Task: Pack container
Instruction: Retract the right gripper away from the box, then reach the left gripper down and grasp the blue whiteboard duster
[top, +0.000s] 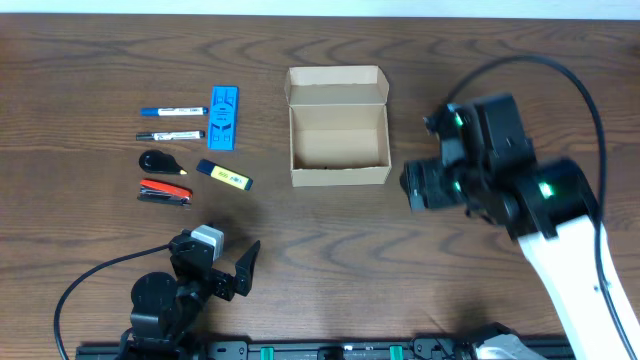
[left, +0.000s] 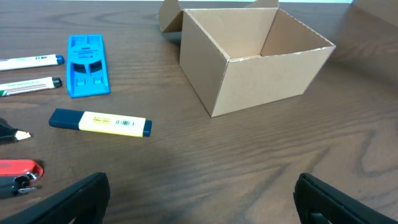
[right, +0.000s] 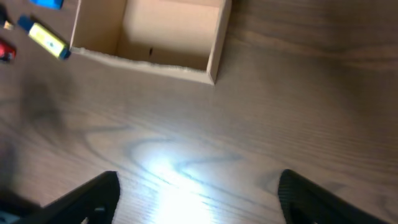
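The container (top: 338, 176) is shown open at mid-worktop (top: 330, 260), flap folded back. Left end effector (left: 199, 208) and right end effector (right: 199, 202) are spread, gripping nothing; markers (top: 172, 109) are laid on the container's left.

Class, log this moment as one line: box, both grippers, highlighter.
cardboard box: lid open, looks empty | left gripper: open, holding nothing | right gripper: open, right of box | yellow highlighter: outside, left of box

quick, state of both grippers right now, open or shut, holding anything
Left gripper: open, holding nothing.
Right gripper: open, holding nothing.
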